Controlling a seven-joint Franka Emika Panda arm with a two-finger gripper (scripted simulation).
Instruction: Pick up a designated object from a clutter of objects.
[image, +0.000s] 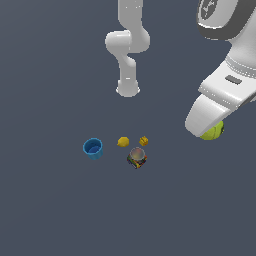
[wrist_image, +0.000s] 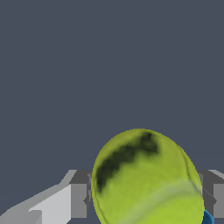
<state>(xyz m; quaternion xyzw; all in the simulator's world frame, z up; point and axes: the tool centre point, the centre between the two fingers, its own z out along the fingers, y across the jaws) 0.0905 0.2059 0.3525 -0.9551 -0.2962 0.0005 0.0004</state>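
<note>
The designated object, a yellow-green ball (wrist_image: 146, 179) with dark markings, fills the space between my gripper's (wrist_image: 146, 202) grey fingers (wrist_image: 78, 199), which are shut on it. In the exterior view the ball (image: 213, 133) peeks out beneath my white hand (image: 215, 100) at that view's right, well apart from the clutter of objects. That clutter sits on the floor: a blue cup (image: 93, 148), a yellow lump (image: 123, 142), a small orange piece (image: 144, 141) and a multicoloured can (image: 137, 157) with a grey top.
The arm's white base (image: 128, 89) stands behind the clutter in the exterior view. Dark grey floor (image: 60, 210) surrounds everything. A sliver of blue (wrist_image: 208, 217) shows beyond the ball in the wrist view.
</note>
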